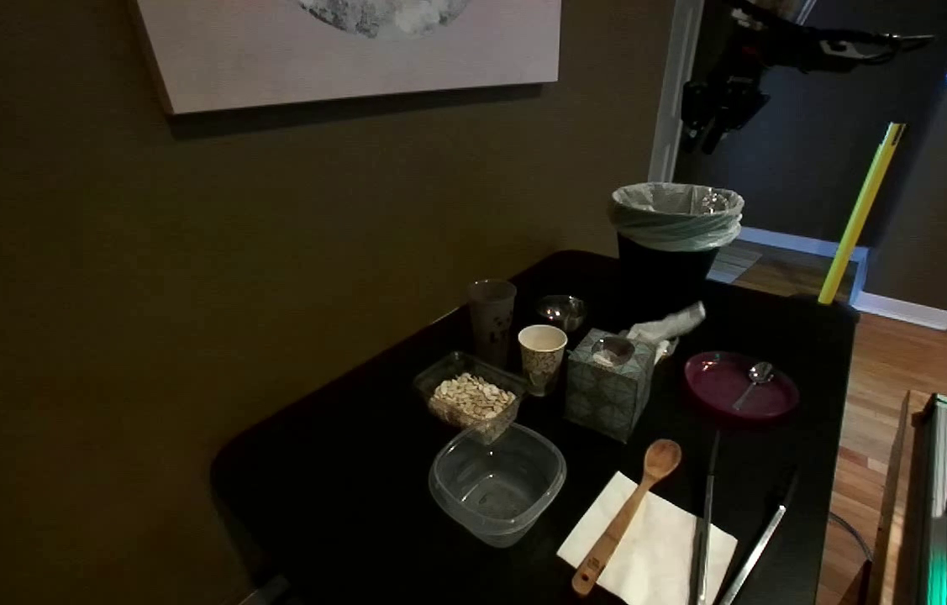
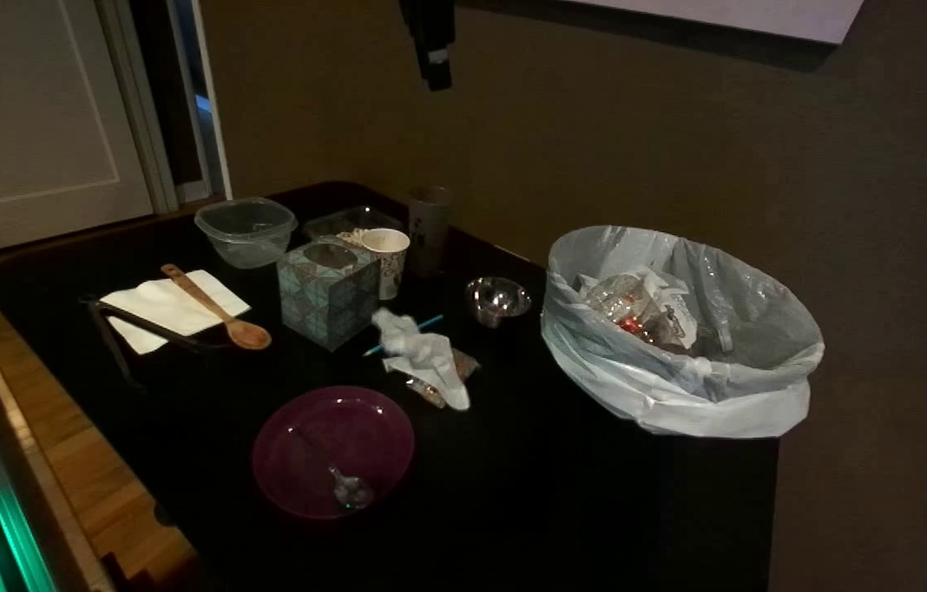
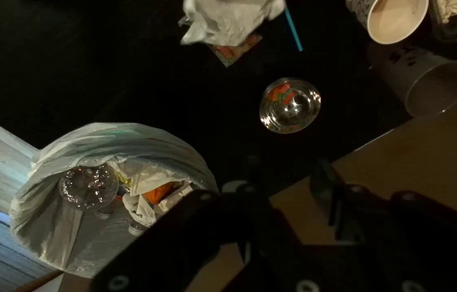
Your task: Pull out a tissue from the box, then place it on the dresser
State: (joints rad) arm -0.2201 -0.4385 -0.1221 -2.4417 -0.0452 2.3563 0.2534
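My gripper [image 3: 289,174] hangs empty, jaws apart, and with the crumpled tissue [image 2: 430,359] on the dresser [image 2: 529,510] at four o'clock from the box [image 2: 323,298] in an exterior view, I judge pulling and placing done, nothing left.

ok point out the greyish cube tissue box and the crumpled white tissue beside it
Greyish cube tissue box [image 2: 315,304], in an exterior view: side wall.
Crumpled white tissue [image 3: 227,21], in the wrist view: visible middle.
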